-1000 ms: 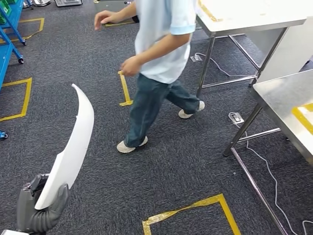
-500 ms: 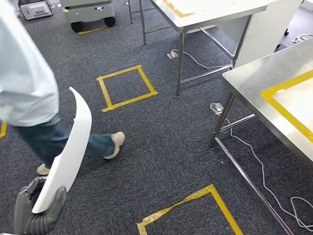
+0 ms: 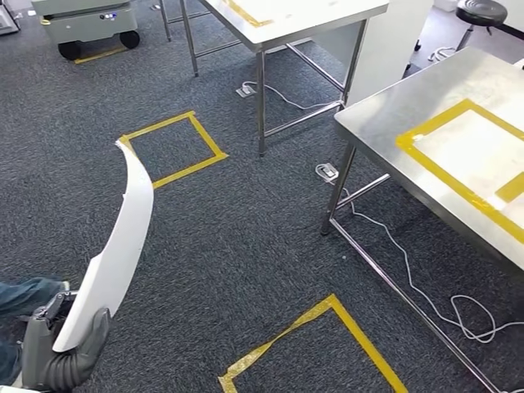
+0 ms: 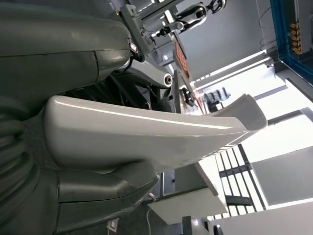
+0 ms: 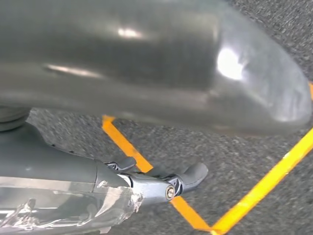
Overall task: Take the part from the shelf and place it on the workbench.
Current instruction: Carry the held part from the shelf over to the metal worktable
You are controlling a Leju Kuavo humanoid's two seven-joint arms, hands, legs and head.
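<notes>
Turning has swung the camera: the person who crossed ahead now shows just a leg at the lower left, and the steel workbench [image 3: 395,106] sits larger on the right. Through that turn the left hand [image 3: 59,352] keeps its grasp on the base of the white part [image 3: 120,246], thumb and fingers wrapped round the lower end. From the hand, the long curved part rises up and forward, its tip over the carpet. The workbench lies well to the right, across the body, so the carrying arm is the farther one. The right hand [image 5: 147,188] hangs over carpet and yellow floor tape [image 5: 258,191], fingers seemingly spread with nothing in them, though partly hidden.
</notes>
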